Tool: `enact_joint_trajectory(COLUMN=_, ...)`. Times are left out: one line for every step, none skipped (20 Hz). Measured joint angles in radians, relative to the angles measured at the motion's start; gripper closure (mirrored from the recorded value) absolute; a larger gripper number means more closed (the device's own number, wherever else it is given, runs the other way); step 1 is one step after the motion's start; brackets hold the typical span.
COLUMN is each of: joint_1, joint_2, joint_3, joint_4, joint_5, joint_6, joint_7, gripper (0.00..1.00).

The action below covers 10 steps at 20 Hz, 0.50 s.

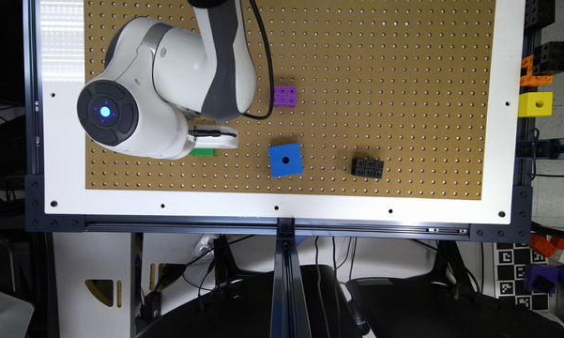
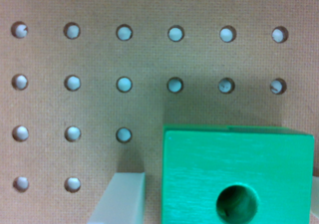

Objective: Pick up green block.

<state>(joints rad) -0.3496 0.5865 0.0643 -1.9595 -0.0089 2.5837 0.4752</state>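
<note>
1. The desk (image 1: 281,206) is a white-framed board with a brown pegboard panel (image 1: 403,70) set into it, mounted on dark metal rails.
2. The white Panda arm (image 1: 169,80) reaches in over the part of the pegboard toward the exterior view's left, a black cable running along it and a blue light glowing on its round joint cap.
3. The claw (image 1: 213,138) shows in the exterior view as a white part at the end of the arm, directly over the green block.
4. The blue cube (image 1: 285,159) with a centre hole sits on the pegboard near the middle, slightly rotated, well apart from the arm.
5. The green block (image 2: 237,176) lies on the pegboard beneath the claw; in the exterior view just a green sliver peeks out under the white part. In the wrist view its top face with the round hole is close to the camera.
6. One pale finger (image 2: 122,199) stands just beside one side of the green block, with a narrow gap between them; the other side runs out of frame, but the claw is open.
7. A yellow cube (image 1: 535,104) with a hole sits off the board at the exterior view's right edge.
8. A black studded brick (image 1: 367,167) lies toward the exterior view's right of the blue cube.
9. A purple studded brick (image 1: 283,96) lies farther up the board from the blue cube.
</note>
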Motion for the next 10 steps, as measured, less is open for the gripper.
enact_joint_trajectory(joint_1=0.0, joint_2=0.0, joint_3=0.001, joint_4=0.0, joint_5=0.0, joint_6=0.0, joint_7=0.0, gripper=0.0)
enact_joint_trajectory(joint_1=0.0, joint_2=0.0, joint_3=0.001, joint_4=0.0, joint_5=0.0, joint_6=0.0, joint_7=0.0, gripper=0.0)
enact_joint_trajectory(joint_1=0.0, joint_2=0.0, joint_3=0.002, joint_4=0.0, joint_5=0.0001, joint_6=0.0, joint_7=0.0, gripper=0.0)
enact_joint_trajectory(joint_1=0.0, joint_2=0.0, joint_3=0.002, joint_4=0.001, joint_5=0.0001, joint_6=0.0, joint_7=0.0, gripper=0.0)
enact_joint_trajectory(joint_1=-0.001, joint_2=0.0, joint_3=0.003, joint_4=0.001, joint_5=0.0001, joint_6=0.0, joint_7=0.0, gripper=1.0)
enact_joint_trajectory(joint_1=-0.001, joint_2=0.0, joint_3=0.003, joint_4=0.001, joint_5=0.0001, joint_6=0.0, joint_7=0.0, gripper=1.0)
enact_joint_trajectory(joint_1=-0.001, joint_2=0.0, joint_3=0.003, joint_4=0.001, joint_5=0.0001, joint_6=0.0, joint_7=0.0, gripper=1.0)
enact_joint_trajectory(joint_1=-0.001, joint_2=0.0, joint_3=0.003, joint_4=0.001, joint_5=0.0001, joint_6=0.0, joint_7=0.0, gripper=1.0)
enact_joint_trajectory(joint_1=-0.001, joint_2=0.0, joint_3=0.003, joint_4=0.001, joint_5=0.0001, joint_6=0.0, joint_7=0.0, gripper=1.0)
enact_joint_trajectory(joint_1=-0.001, joint_2=0.0, joint_3=0.003, joint_4=0.001, joint_5=0.0001, joint_6=0.0, joint_7=0.0, gripper=1.0)
